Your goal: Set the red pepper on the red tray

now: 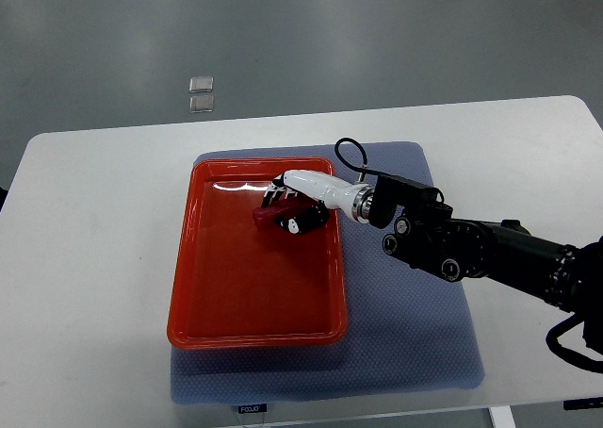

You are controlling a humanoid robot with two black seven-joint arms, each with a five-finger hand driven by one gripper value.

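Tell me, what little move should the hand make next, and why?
Probably open its fingers and let go. The right hand is curled around the red pepper, which already sits low over the floor of the red tray, well inside its rim. Whether the pepper touches the tray yet is hard to tell, so a slight lowering may come first.

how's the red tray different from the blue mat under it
The red tray is glossy and rigid with a raised rim; the blue mat is flat, dull and textured. The tray is smaller and lies on the mat's left part, while the mat lies on the white table. Both are rounded rectangles.
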